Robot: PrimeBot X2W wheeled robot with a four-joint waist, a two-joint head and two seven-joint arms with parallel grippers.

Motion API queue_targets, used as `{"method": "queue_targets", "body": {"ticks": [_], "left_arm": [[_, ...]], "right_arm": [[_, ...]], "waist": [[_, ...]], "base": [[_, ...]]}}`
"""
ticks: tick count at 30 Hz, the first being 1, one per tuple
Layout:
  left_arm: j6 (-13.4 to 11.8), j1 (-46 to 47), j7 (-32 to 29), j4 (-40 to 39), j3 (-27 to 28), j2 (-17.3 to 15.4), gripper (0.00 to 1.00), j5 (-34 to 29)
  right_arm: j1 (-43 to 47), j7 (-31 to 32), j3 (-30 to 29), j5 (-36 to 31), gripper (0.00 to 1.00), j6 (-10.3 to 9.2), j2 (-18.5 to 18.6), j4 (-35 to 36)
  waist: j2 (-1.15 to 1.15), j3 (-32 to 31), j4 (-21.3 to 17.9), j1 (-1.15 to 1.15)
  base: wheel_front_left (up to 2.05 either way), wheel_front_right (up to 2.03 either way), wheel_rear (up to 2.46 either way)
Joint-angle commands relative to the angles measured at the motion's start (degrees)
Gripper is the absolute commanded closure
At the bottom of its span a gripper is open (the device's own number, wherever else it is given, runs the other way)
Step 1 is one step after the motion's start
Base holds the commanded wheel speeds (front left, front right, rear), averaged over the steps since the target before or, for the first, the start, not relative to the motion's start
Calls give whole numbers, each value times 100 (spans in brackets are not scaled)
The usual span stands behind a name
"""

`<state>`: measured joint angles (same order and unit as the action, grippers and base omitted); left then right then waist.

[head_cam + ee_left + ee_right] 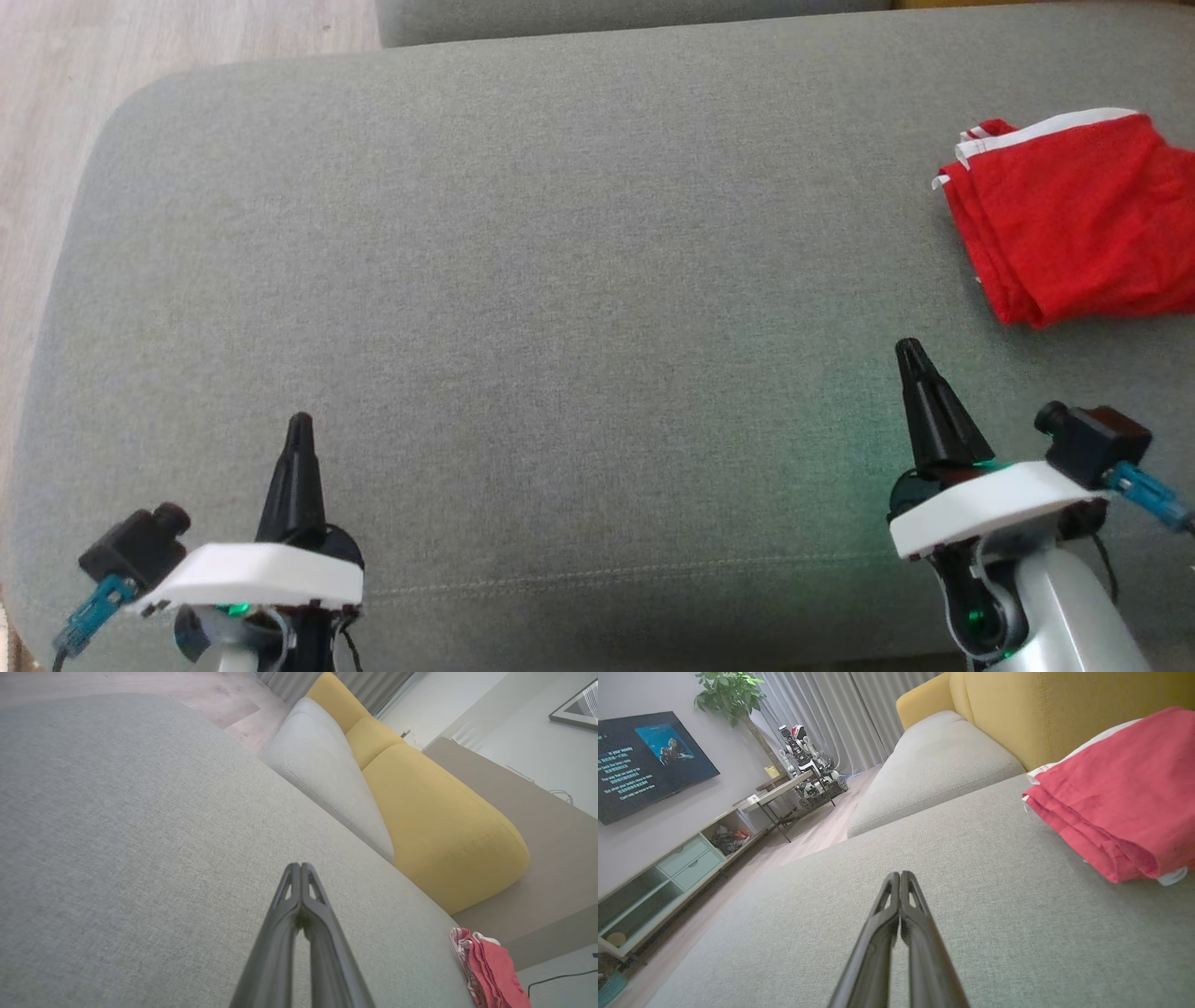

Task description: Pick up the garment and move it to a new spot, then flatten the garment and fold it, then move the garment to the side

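Note:
A red garment (1074, 219) with white trim lies folded in a compact stack at the far right of the grey cushion (560, 308). It appears large at the right of the right wrist view as the garment (1125, 798), and small at the lower right of the left wrist view as the garment (490, 973). My right gripper (910, 350) is shut and empty, hovering over the cushion a short way below-left of the garment, apart from it. My left gripper (300, 425) is shut and empty at the lower left. Both show fingertips pressed together, right gripper (900, 875) and left gripper (300, 865).
A yellow backrest (434, 812) and a second grey cushion (934, 765) lie beyond the seat. Wooden floor (56, 112) runs along the left. A TV (644, 760), a low cabinet (668, 872) and another robot (808, 770) stand across the room.

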<state>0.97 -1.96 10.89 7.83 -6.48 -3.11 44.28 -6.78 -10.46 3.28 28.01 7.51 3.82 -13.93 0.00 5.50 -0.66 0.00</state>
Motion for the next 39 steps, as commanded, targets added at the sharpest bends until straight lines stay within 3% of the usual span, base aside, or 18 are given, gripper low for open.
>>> {"method": "queue_targets", "body": {"ticks": [1,39], "left_arm": [[40,243,-47,-129,137,-85,100,173],[291,467,-619,165,464,-149,100,2191]], "right_arm": [[-169,51,-28,239,100,-1,82,159],[-66,601,-264,2900,100,-1,122,97]], "waist": [[0,-11,2,0],[0,-225,28,0]], "base": [[0,0,0],[0,0,0]]}}
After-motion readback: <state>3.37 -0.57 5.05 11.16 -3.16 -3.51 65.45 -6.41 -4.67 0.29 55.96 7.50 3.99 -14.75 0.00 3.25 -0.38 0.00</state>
